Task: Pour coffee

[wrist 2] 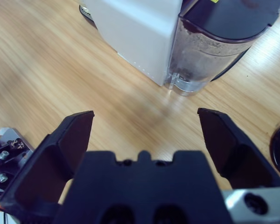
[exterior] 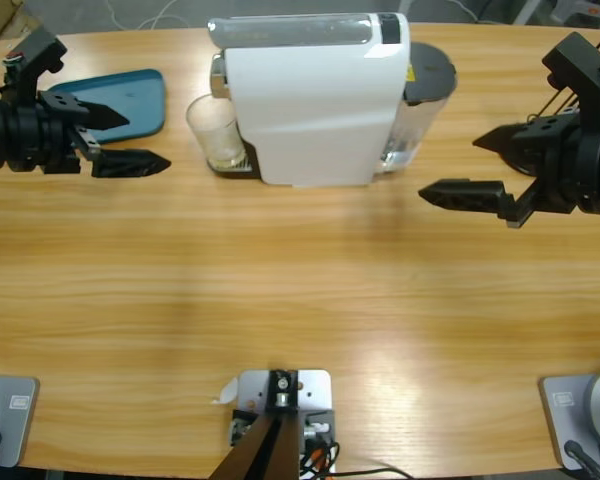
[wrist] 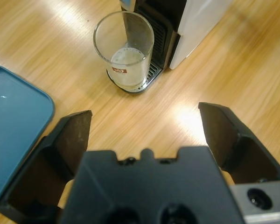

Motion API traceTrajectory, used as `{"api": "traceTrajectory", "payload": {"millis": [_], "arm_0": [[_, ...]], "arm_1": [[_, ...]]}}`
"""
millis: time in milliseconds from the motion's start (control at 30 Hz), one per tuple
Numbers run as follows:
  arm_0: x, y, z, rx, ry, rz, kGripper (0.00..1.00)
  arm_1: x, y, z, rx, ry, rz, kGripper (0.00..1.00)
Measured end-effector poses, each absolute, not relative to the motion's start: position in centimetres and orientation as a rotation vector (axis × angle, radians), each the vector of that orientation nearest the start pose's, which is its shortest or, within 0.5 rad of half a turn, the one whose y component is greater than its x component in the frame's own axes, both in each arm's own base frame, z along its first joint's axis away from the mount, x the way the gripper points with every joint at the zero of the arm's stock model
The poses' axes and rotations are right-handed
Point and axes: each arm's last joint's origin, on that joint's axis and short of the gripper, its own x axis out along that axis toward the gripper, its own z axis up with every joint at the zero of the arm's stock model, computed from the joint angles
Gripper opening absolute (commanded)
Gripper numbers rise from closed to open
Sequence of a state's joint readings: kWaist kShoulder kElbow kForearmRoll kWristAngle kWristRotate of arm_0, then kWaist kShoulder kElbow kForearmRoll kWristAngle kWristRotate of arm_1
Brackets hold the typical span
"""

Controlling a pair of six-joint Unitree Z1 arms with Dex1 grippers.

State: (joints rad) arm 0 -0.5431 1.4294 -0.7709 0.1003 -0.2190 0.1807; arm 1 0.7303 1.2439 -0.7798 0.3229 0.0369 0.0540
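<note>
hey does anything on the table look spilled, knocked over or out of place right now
Nothing stands out. The glass stands upright on the coffee machine's drip tray with a shallow layer of pale liquid inside, the wood around it looks dry, and the blue tray lies flat on the table.

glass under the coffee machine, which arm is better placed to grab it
Left. The left tool is open and points at the glass with bare table between. The right tool faces the coffee machine, whose water tank end blocks its way.

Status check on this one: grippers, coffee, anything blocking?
Left gripper and right gripper open, empty. Glass with shallow pale liquid upright at the white coffee machine. Blue tray off aside, nothing blocking.
</note>
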Motion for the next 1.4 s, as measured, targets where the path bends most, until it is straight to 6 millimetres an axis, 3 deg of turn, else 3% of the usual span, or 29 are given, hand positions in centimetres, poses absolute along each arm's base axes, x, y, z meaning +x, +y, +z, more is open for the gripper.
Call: {"api": "traceTrajectory", "payload": {"millis": [333,633,1000,1400], "arm_0": [[21.1,-14.0,28.0,0.306,0.670,-0.801,1.000],[23.8,-15.6,27.8,0.358,0.578,-0.822,1.000],[26.8,-17.7,26.2,0.347,0.561,-0.878,1.000],[28.4,-18.6,24.5,0.349,0.588,-0.881,1.000]], "arm_1": [[14.2,12.9,30.4,-0.228,0.775,0.696,1.000],[14.2,12.9,30.4,-0.229,0.775,0.695,1.000],[14.4,13.1,30.2,-0.228,0.773,0.695,1.000],[14.6,13.2,29.9,-0.229,0.776,0.695,1.000]]}}
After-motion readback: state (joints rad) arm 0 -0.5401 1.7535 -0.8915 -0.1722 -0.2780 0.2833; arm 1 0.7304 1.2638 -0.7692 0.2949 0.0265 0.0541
